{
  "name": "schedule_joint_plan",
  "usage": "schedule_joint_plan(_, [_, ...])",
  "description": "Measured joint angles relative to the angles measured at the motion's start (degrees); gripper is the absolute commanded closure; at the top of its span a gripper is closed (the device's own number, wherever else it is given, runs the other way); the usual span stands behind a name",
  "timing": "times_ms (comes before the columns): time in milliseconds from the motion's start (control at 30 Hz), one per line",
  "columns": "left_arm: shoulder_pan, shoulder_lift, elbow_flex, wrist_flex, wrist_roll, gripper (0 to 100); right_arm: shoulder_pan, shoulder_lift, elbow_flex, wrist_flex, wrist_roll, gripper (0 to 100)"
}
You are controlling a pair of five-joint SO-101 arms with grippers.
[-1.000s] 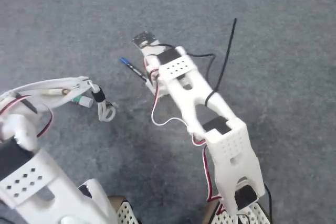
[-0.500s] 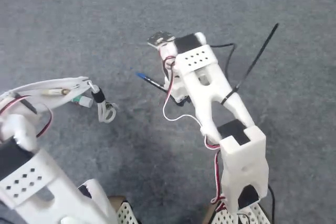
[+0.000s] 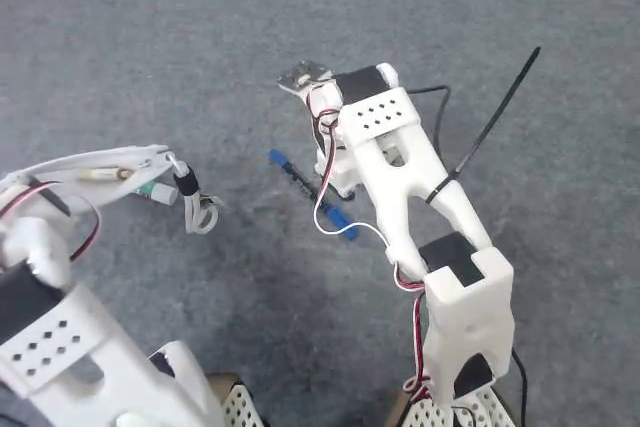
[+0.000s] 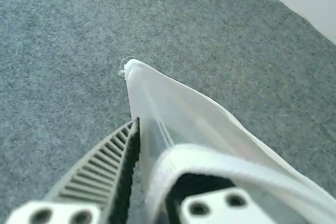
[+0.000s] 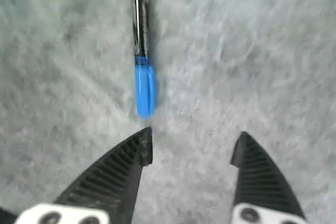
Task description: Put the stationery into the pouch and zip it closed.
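Observation:
A black pen [image 3: 305, 187] with blue ends lies free on the grey carpet. My right gripper [image 5: 194, 140] hovers open just behind the pen's blue end [image 5: 144, 90], with nothing between its fingers. From above, that gripper [image 3: 340, 189] is mostly hidden under its own white arm, beside the pen. At the left, a translucent white pouch [image 3: 100, 167] is held off the carpet, with small items showing through it and a zip loop [image 3: 203, 214] hanging at its end. My left gripper [image 4: 144, 140] is shut on the pouch's [image 4: 184, 114] edge.
A small shiny metal item [image 3: 305, 75] is fixed to the far end of the right arm. A black cable tie [image 3: 500, 112] sticks up from that arm. Open carpet [image 3: 150, 67] stretches at the back left and far right.
The right arm swung right. The pen came along with it and now lies full length on the carpet. The left arm and pouch stayed still.

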Motion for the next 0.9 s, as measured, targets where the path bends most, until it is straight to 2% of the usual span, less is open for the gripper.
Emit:
schedule_joint_plan(233, [0.0, 0.0, 0.0, 0.0, 0.0, 99, -4.66, 0.18, 1.41, -10.37, -0.09, 83.1])
schedule_joint_plan(367, [0.0, 0.0, 0.0, 0.0, 0.0, 99, -6.77, 4.04, 1.58, -16.44, -2.81, 83.1])
schedule_joint_plan(900, [0.0, 0.0, 0.0, 0.0, 0.0, 99, -8.62, 14.95, 1.67, -32.26, -3.78, 83.3])
